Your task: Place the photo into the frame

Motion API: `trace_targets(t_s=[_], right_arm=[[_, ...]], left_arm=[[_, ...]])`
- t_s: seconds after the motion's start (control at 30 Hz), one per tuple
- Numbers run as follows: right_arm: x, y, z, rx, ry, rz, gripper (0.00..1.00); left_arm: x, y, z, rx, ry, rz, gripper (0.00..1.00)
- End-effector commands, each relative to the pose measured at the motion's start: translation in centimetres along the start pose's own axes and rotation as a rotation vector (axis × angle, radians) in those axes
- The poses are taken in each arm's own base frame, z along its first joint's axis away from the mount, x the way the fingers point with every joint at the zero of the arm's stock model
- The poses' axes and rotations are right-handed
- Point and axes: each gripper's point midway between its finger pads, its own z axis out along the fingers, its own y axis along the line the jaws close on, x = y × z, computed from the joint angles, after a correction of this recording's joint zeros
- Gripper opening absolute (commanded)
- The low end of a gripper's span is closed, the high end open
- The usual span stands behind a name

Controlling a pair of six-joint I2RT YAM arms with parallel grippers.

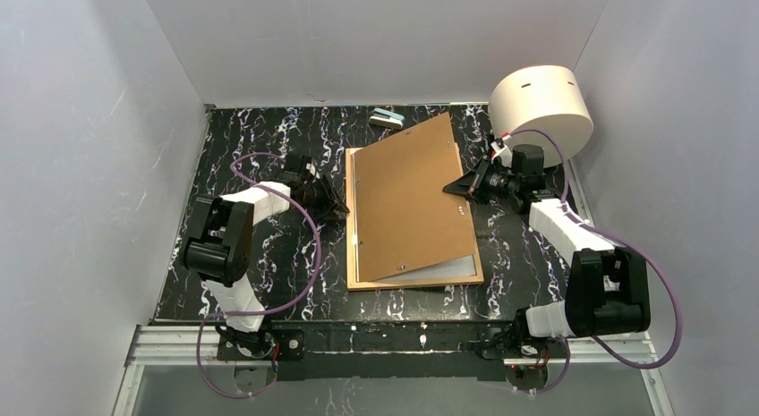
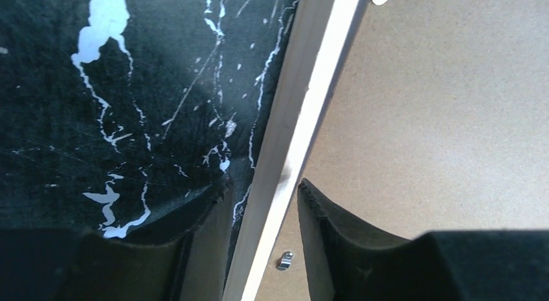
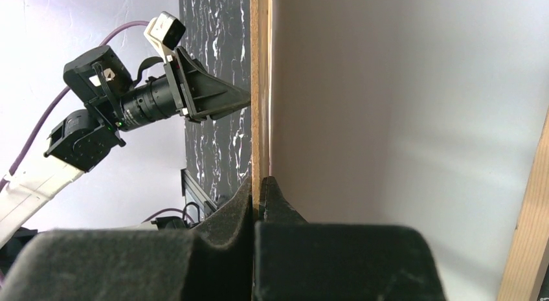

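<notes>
Evidently the step in hand is closing the back. The right gripper [image 3: 259, 184] has its fingers [image 3: 226, 217] pressed together on the thin edge of the brown board [image 3: 259, 87], which it holds raised on its right side and skewed across the frame [image 1: 412, 283]. The left gripper [image 2: 262, 191] stands astride the frame's left rail, one finger [image 2: 194, 262] on the table [image 2: 97, 152] side and the other over the board. Its jaws are apart, and a sliver of table shows between the outer finger and the wood, so it does not look clamped. A small metal clip [image 2: 283, 261] sits just inside the rail.

Outward from there, the top view shows the frame lying flat in the middle of the table, with the board low on its left side and lifted to the right. The photo [image 1: 443, 271] lies inside the frame under the board, white back up. A wide stretch of it shows under the raised board, but its seating cannot be checked.

By this reading the photo is in and the board is not. The next move probably calls for the left gripper to steady the rail while the right turns the board square and lowers it inside the edging, without dragging the photo
</notes>
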Motion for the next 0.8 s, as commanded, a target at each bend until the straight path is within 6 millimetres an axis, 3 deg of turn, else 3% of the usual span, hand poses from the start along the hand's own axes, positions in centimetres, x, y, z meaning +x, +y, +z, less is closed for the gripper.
trace_targets(t_s=[0.0, 0.4, 0.77], right_arm=[[-0.2, 1.1, 0.2, -0.029, 0.038, -0.006, 0.01], [0.4, -0.4, -0.1, 0.048, 0.057, 0.034, 0.01], [-0.2, 1.7, -1.0, -0.017, 0.07, 0.058, 0.01]], left_arm=[[1.1, 1.6, 0.5, -0.052, 0.017, 0.003, 0.37], [2.0, 2.4, 1.2, -0.083, 0.041, 0.004, 0.29], [2.3, 3.2, 1.4, -0.114, 0.051, 0.013, 0.29]])
